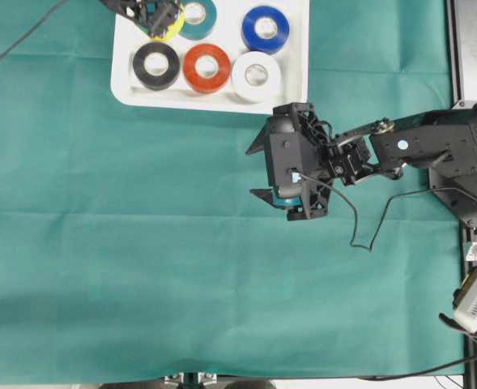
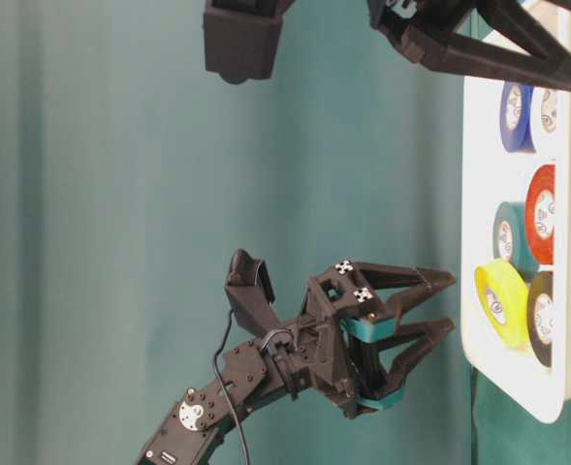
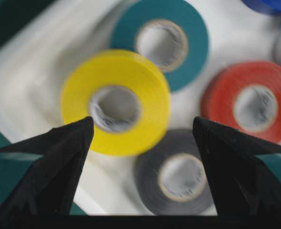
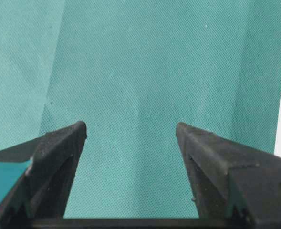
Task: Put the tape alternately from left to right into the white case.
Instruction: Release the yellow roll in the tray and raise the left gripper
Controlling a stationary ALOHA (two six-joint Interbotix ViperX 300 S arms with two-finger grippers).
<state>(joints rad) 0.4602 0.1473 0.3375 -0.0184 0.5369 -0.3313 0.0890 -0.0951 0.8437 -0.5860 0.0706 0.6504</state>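
Six rolls (image 1: 207, 68) overhead; left wrist shows yellow roll (image 3: 115, 102) tilted.

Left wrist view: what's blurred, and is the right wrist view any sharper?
Left wrist view: the yellow tape roll is smeared and soft, the black tape roll and orange-red tape roll behind it are also soft, only the dark fingertips look fairly crisp. Right wrist view: sharp, the weave of the green cloth shows.
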